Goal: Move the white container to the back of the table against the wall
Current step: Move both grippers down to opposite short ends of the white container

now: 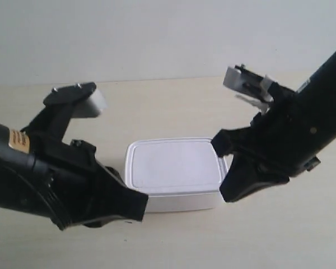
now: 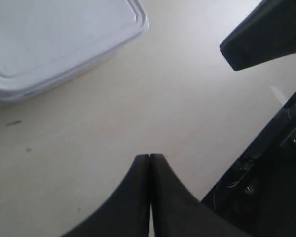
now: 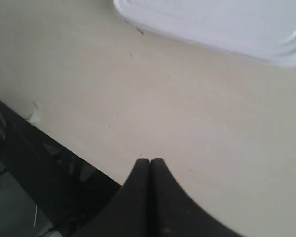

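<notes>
Nearest the exterior camera, the arm at the exterior view's left (image 1: 56,179) fills the lower corner, its black tip pointing at the front corner of the white container (image 1: 176,165). Across the box, the arm at the exterior view's right (image 1: 291,134) slants down, its dark tip beside the opposite short end. From this view I cannot tell whether either tip touches the box.

Both wrist views settle the fingers. The left gripper (image 2: 150,157) has its 2 fingers pressed together with nothing between them, and bare table (image 2: 138,98) separates them from the white container (image 2: 54,34). A dark wedge of the other arm (image 2: 266,37) shows at one edge of that picture. The right gripper (image 3: 150,161) is likewise pinched closed on nothing, with open table (image 3: 187,113) between it and the white container (image 3: 222,22).

The container sits flat on the table (image 1: 173,103) between the 2 arms, its rimmed lid on. A strip of bare tabletop lies between it and the wall (image 1: 157,33). A few tiny dark specks (image 2: 12,123) mark the wood near the box.
</notes>
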Available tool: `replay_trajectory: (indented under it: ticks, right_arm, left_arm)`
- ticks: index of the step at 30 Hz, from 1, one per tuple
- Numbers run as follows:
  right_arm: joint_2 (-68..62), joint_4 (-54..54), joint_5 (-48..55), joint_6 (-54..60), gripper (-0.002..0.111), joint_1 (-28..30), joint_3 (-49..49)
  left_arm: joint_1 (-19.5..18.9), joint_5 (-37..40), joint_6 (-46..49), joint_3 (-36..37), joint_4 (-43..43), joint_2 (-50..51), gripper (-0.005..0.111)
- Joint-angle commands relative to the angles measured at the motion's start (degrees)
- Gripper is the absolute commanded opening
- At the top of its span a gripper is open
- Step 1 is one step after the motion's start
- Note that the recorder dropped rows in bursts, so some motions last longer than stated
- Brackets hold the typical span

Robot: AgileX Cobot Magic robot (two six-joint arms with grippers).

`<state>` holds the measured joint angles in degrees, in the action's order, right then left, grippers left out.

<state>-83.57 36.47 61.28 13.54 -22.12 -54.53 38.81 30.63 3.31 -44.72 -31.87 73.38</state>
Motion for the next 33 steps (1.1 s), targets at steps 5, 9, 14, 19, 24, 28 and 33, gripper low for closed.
replay_trajectory:
  ticks: [5, 9, 14, 19, 24, 28, 33]
  right_arm:
    - [-1.3, 3.2, -12.0, 3.2, 0.000, -0.2, 10.6]
    - [-3.9, 3.5, -14.3, 3.4, 0.000, -0.2, 10.6]
    - [-8.4, 3.9, -17.0, 4.7, 0.000, -0.2, 10.6]
    - [-12.0, 7.1, -19.1, 8.2, 0.000, -0.2, 10.6]
    - [-14.2, 10.1, -20.6, 10.8, 0.000, -0.2, 10.6]
    - [-15.6, 10.1, -22.1, 10.9, 0.000, -0.2, 10.6]
    - [-16.2, 12.7, -22.8, 14.3, 0.000, -0.2, 10.6]
  left_arm:
    - [3.8, -10.1, -3.7, 4.2, -0.5, 9.7, 0.000]
    - [3.8, -13.2, -3.3, 4.1, -0.6, 15.1, 0.000]
    - [3.8, -16.0, -2.8, 4.1, -0.6, 18.9, 0.000]
    - [3.8, -19.2, -2.0, 4.1, -0.5, 20.9, 0.000]
    - [3.8, -20.5, -2.0, 4.1, -0.2, 21.7, 0.000]
    - [3.8, -21.9, -2.0, 4.0, 0.2, 23.0, 0.000]
    - [3.8, -23.1, -1.5, 2.6, 0.3, 25.4, 0.000]
